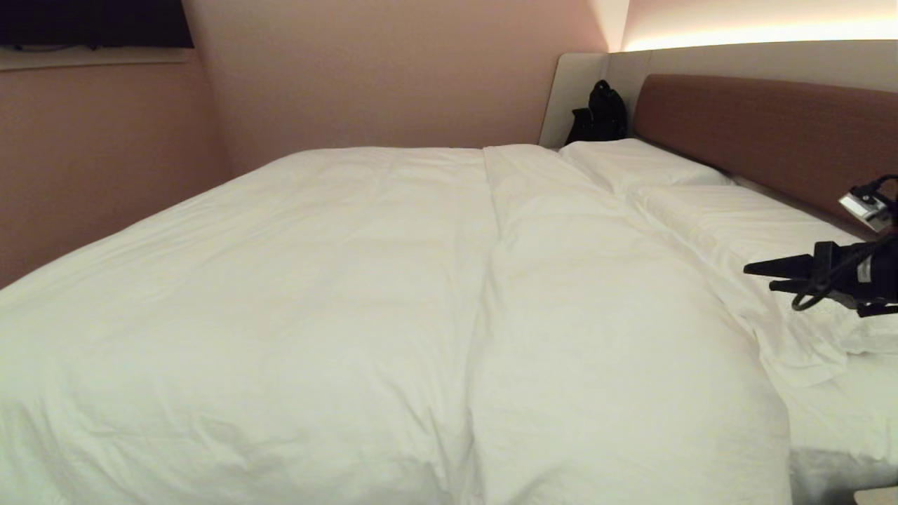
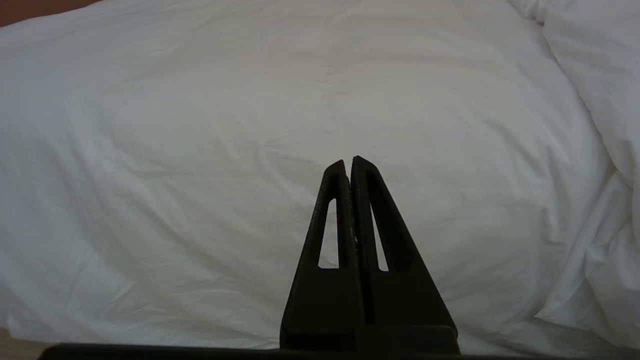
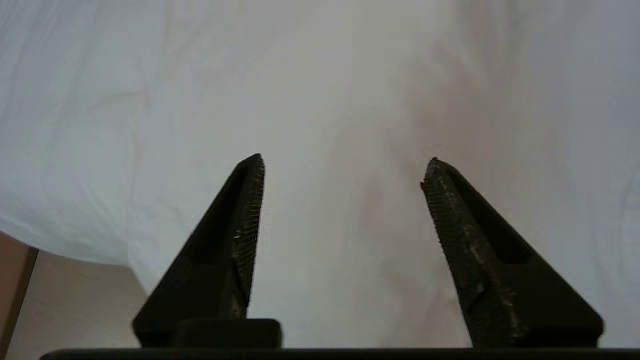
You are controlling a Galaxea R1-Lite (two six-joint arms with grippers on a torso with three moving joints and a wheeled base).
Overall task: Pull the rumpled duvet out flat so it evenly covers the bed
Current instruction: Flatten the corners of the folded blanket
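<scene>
Duvet spread over the bed, right hand near the pillows

Head view: the duvet [image 1: 351, 294] covered the bed [image 1: 842, 421], one ridge running roughly alongside the headboard [image 1: 765, 133]; the right hand [image 1: 761, 275] hovered by the pillows [image 1: 708, 210]. Left wrist view: the left hand [image 2: 348, 162] was clenched, empty. Right wrist view: the right hand [image 3: 342, 167] was released. Soft and bulky; probably best gripped at its edge.
</scene>
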